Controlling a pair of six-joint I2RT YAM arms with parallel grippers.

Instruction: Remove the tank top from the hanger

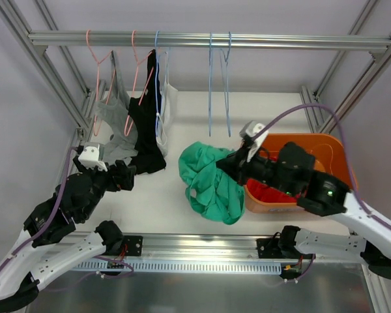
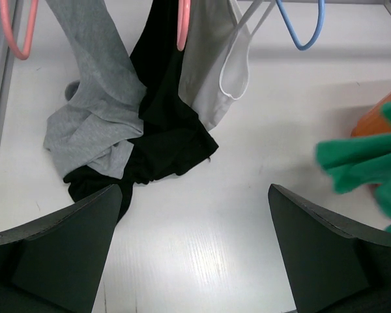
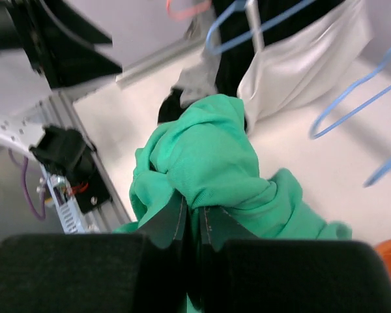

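Green cloth of the tank top point(image 3: 208, 156) is clenched between the closed fingers of my right gripper point(image 3: 190, 218). It hangs in a bunch over the worktop point(image 1: 163, 192), just beside the orange bin point(image 1: 326, 147) and apart from the hangers. My left gripper point(image 2: 195, 254) is spread wide and grasps nothing. Further back, a grey garment point(image 1: 114, 124), a black garment point(image 1: 150, 130) and a white garment point(image 1: 169, 111) hang near two blue hangers point(image 1: 210, 85) on the rail point(image 1: 280, 42).
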